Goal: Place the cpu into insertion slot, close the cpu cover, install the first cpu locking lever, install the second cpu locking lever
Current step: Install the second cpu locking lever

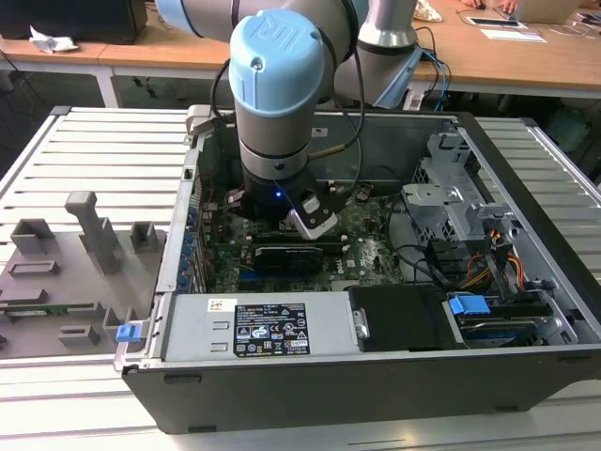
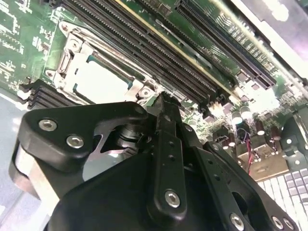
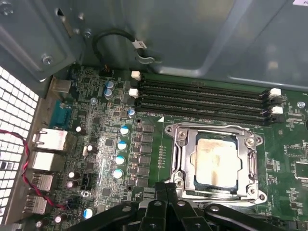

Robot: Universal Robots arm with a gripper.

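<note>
The cpu [image 3: 216, 161] sits flat inside the insertion slot [image 3: 181, 163] on the green board [image 3: 110, 120]. Its shiny square top shows in both wrist views [image 2: 98, 79]. The cpu cover [image 3: 250, 166] is down over it, a thin metal frame lying around the chip, and the chip shows through the window in the middle. The locking levers lie down along the sides of the frame.

My claw [image 3: 166, 192] hangs just beside the slot, close to the edge of the frame. Its two black fingers [image 3: 174, 190] are pressed together at the tips, so it is clenched, and I see nothing between them. In the second wrist view the tips [image 2: 163, 98] are near the corner of the slot.

Next to the slot, long black memory slots [image 3: 202, 98] lie side by side with white clips at their ends. On the other side of the slot are small round blue-topped parts [image 3: 121, 159].

In the exterior view my arm [image 1: 282, 103] reaches down into an open computer case [image 1: 526, 188], and my claw [image 1: 282, 225] is low over the board. A silver box with a label [image 1: 268, 329] sits at the front of the case. The case rests on a slatted metal table [image 1: 94, 150]. Grey holders [image 1: 89, 230] stand on the table at the exterior view's left.
</note>
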